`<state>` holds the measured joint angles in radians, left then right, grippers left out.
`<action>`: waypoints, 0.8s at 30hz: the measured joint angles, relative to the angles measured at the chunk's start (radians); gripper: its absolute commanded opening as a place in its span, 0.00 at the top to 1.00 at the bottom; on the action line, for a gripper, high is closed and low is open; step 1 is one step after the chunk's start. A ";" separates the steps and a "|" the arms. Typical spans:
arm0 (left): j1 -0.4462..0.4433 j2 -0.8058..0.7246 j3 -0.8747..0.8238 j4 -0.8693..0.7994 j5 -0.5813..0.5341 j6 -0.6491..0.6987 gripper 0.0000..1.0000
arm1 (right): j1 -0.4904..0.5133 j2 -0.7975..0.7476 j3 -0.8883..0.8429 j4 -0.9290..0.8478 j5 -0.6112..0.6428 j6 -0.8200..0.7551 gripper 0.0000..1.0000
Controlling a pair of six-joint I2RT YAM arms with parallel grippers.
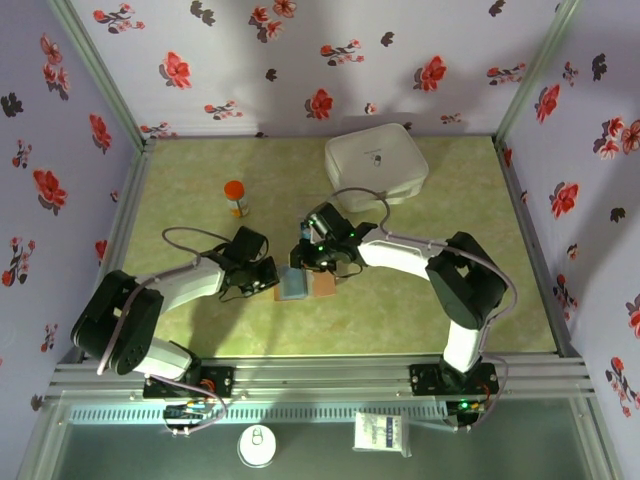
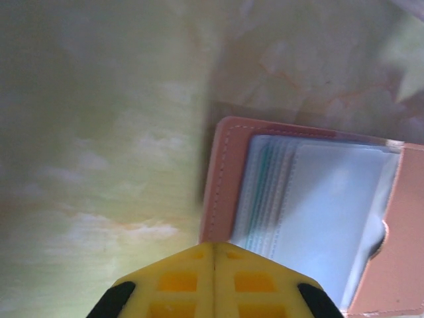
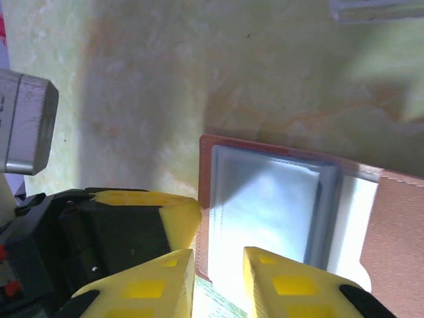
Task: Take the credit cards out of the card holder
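From above, my left gripper (image 1: 262, 280) and right gripper (image 1: 322, 262) meet at mid-table over the open card holder (image 1: 305, 286). An orange-capped bottle (image 1: 236, 197) and a white case (image 1: 376, 165) stand farther back.

Through my left wrist, my jaws are pressed flat together with nothing between them, just beside the holder's leather corner. The credit cards (image 2: 265, 175) are tucked in its pockets, showing teal edges.

Through my right wrist, my jaws stand narrowly apart over the holder's near edge. I cannot tell whether they touch it. My left gripper's yellow tip sits beside that edge.
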<state>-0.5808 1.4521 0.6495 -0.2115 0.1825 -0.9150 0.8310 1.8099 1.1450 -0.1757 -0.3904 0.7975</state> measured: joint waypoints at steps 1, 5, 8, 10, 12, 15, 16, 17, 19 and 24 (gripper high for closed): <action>0.000 0.005 0.000 0.001 0.000 0.000 1.00 | 0.002 0.005 0.000 0.003 -0.003 0.005 0.72; 0.000 0.008 -0.011 0.011 0.000 0.000 1.00 | 0.009 0.025 -0.001 0.005 -0.006 0.019 0.71; 0.000 0.010 -0.012 0.011 0.000 0.000 1.00 | 0.011 0.034 -0.001 0.005 -0.007 0.026 0.75; 0.000 0.010 -0.012 0.012 0.000 0.000 1.00 | 0.012 0.041 -0.001 0.005 -0.011 0.027 0.77; 0.000 0.010 -0.012 0.013 -0.003 0.001 1.00 | 0.013 0.048 -0.001 0.006 -0.014 0.027 0.78; -0.002 0.010 -0.011 0.010 -0.007 0.002 1.00 | 0.014 0.064 -0.001 0.005 -0.019 0.026 0.79; -0.003 0.010 -0.010 0.010 -0.008 0.005 1.00 | 0.014 0.072 0.000 0.005 -0.019 0.026 0.79; -0.003 0.010 -0.009 0.008 -0.008 0.005 1.00 | 0.014 0.080 0.000 0.003 -0.020 0.026 0.79; -0.003 0.011 -0.009 0.009 -0.008 0.009 1.00 | 0.014 0.091 0.000 -0.004 -0.020 0.026 0.79; -0.003 0.018 -0.001 0.002 -0.008 0.014 1.00 | 0.014 0.094 0.003 -0.031 -0.012 0.024 0.79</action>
<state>-0.5835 1.4696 0.6483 -0.2096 0.1745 -0.9005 0.8448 1.9041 1.1481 -0.2066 -0.4026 0.8211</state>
